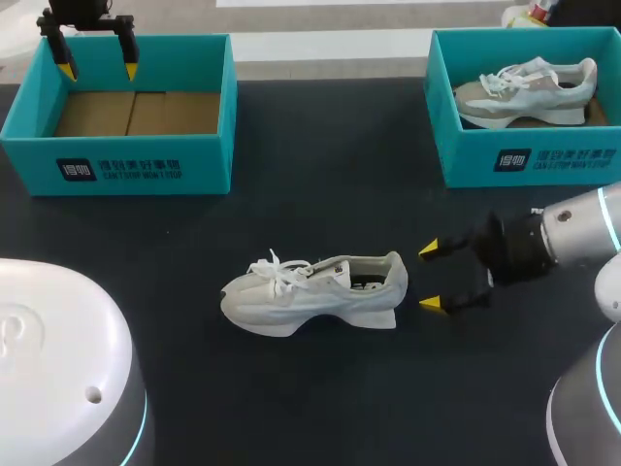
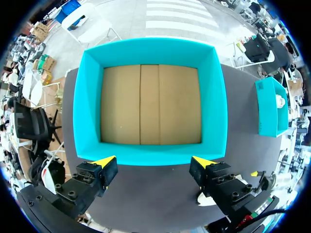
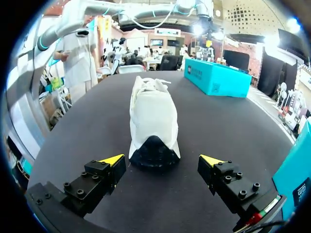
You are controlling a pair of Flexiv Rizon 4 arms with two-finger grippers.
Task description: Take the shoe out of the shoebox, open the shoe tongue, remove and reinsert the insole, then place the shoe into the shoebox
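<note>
The white shoe (image 1: 310,291) stands on its sole on the dark tabletop (image 1: 320,175), heel toward the open right hand (image 1: 430,278), not touching. The open left hand (image 1: 98,70) hangs over the empty teal shoebox (image 1: 225,107), whose front carries a dark label (image 1: 76,171) with white print.

White arms (image 1: 582,228) ringed cyan — black, screw-studded end effectors (image 1: 97,70) (image 1: 432,278), yellow tips (image 1: 428,250)

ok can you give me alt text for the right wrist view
A white shoe lies on the dark table with its heel toward the open right gripper, just ahead of it and untouched. A teal shoebox stands farther off on the table, beyond the shoe and to one side.
</note>
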